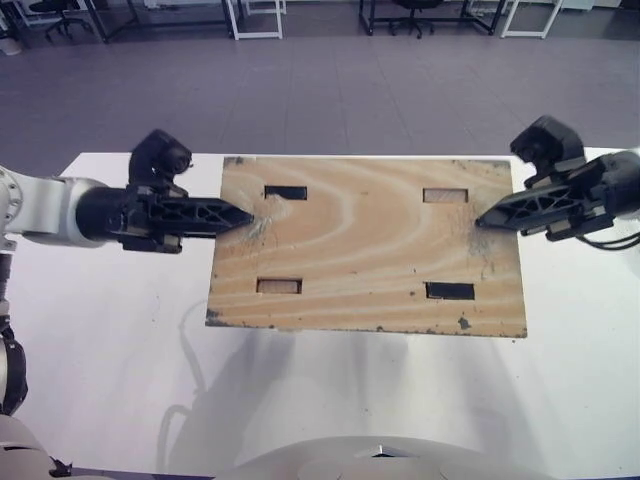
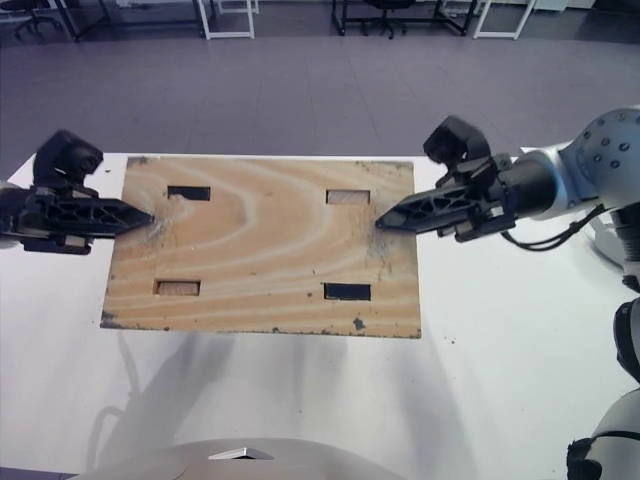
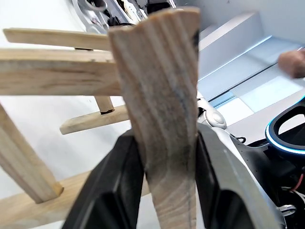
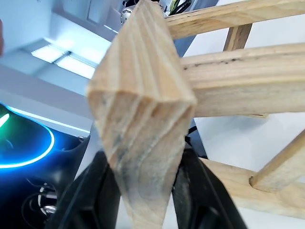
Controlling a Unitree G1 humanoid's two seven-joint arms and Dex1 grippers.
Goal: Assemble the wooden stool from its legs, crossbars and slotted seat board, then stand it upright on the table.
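Note:
The slotted seat board (image 1: 370, 250) lies flat and raised over the white table (image 1: 100, 350), casting a shadow below. My left gripper (image 1: 245, 215) is shut on its left edge and my right gripper (image 1: 480, 222) is shut on its right edge. Of its slots, one at the back right (image 1: 445, 195) and one at the front left (image 1: 279, 286) look filled with wood; the other two are dark. In the left wrist view the board edge (image 3: 162, 95) sits between black fingers (image 3: 114, 191), with legs and crossbars (image 3: 52, 76) joined under it. The right wrist view shows the same frame (image 4: 238, 81) under the board.
The table's bare white top runs in front of the board and to both sides. Its far edge lies just behind the board. Beyond it is grey floor with chairs and table frames (image 1: 255, 20) far back.

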